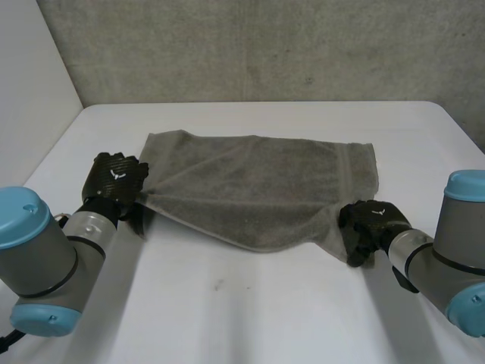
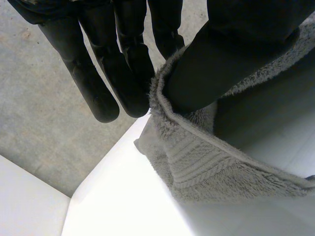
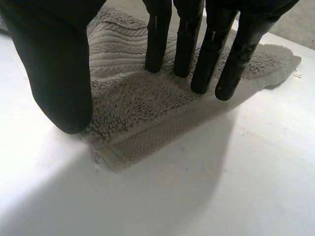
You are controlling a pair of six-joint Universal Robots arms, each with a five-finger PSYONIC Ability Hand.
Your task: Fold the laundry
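Observation:
A grey towel point(image 1: 258, 182) lies spread across the white table point(image 1: 250, 311), its near edge sagging in a curve between my two hands. My left hand point(image 1: 114, 178) is at the towel's near left corner, and in the left wrist view its fingers point(image 2: 123, 73) and thumb pinch the hemmed edge of the towel point(image 2: 197, 162), holding it lifted off the table. My right hand point(image 1: 367, 224) is at the near right corner. There its straight fingers point(image 3: 157, 39) point down onto the towel point(image 3: 133, 103), with the thumb held apart beside the corner, gripping nothing.
A rough concrete wall point(image 1: 265, 45) stands behind the table's far edge. Bare white tabletop stretches in front of the towel, between my two arms.

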